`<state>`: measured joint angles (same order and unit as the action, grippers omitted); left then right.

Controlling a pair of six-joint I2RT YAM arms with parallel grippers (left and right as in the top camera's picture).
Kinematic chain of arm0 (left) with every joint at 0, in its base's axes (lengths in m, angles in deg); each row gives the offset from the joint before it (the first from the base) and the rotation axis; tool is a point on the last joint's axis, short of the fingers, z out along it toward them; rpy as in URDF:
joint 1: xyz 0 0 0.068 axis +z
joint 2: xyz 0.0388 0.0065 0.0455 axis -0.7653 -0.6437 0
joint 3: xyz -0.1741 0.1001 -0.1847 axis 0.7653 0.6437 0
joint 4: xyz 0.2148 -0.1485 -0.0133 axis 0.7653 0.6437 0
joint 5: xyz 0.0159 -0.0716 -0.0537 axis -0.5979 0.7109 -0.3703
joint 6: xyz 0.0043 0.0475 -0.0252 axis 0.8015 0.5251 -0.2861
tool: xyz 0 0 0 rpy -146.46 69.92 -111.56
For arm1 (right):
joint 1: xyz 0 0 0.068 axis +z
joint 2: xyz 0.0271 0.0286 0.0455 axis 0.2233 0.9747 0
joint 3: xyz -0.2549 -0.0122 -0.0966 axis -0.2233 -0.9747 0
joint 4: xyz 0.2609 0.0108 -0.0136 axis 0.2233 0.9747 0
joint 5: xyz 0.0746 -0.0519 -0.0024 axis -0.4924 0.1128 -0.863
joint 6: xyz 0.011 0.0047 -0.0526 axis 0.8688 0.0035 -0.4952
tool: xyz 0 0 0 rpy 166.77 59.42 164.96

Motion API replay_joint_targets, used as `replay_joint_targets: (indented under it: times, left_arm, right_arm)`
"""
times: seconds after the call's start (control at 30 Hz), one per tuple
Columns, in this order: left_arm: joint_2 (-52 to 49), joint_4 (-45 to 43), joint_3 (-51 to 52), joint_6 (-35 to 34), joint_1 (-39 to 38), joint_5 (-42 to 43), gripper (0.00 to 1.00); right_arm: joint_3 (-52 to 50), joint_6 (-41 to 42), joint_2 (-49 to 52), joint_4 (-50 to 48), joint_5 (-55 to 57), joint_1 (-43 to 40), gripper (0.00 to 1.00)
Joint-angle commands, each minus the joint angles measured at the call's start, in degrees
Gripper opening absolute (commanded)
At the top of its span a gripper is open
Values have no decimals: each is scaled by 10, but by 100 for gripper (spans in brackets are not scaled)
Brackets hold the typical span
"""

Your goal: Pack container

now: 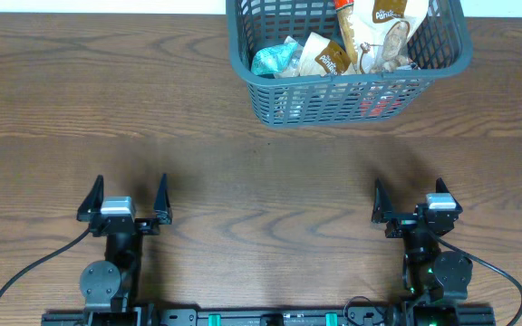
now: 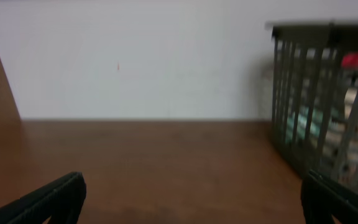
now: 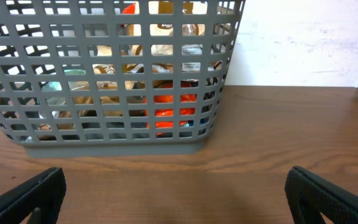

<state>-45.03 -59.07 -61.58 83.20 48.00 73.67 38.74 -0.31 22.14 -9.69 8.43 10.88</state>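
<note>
My left end effector (image 1: 130, 186) hovers over the near-left part of the wooden tabletop (image 1: 261, 154); its jaws are spread wide and hold nothing. My right end effector (image 1: 409, 186) sits over the near-right part, jaws spread just as wide and also empty. Both are well apart from the container (image 1: 343, 98), a dark grey-blue plastic basket with lattice walls that stands at the far edge of the tabletop, right of the middle, and is partly cut off by the top of the overhead view.

Inside it I see a teal packet (image 1: 273, 60) by its left wall, a brown snack packet (image 1: 324, 57) beside that, and a taller white-and-tan packet (image 1: 388, 27) leaning toward its right side. Something red (image 1: 383, 104) shows through the near wall.

From my right wrist the container (image 3: 114, 147) fills the upper left, straight ahead, with the red item (image 3: 173, 102) visible through the slots and my fingers (image 3: 27, 196) low at the frame corners. From my left wrist the container (image 2: 322, 99) is blurred, off to the right, and my fingers (image 2: 48, 202) frame bare wood
</note>
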Motion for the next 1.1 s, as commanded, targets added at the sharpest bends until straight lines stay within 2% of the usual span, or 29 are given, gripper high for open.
replay_joint_targets:
  times: [0.0, 0.27, 1.07]
  left_arm:
    - [5, 11, 2, -5, 3, 8, 99]
    - [5, 117, 2, -19, 3, 8, 99]
    - [4, 115, 2, -29, 3, 8, 99]
  right_arm:
    - [-1, -7, -4, 3, 2, 4, 99]
    - [-1, -7, -4, 3, 2, 4, 99]
    - [-1, -7, -4, 3, 2, 4, 99]
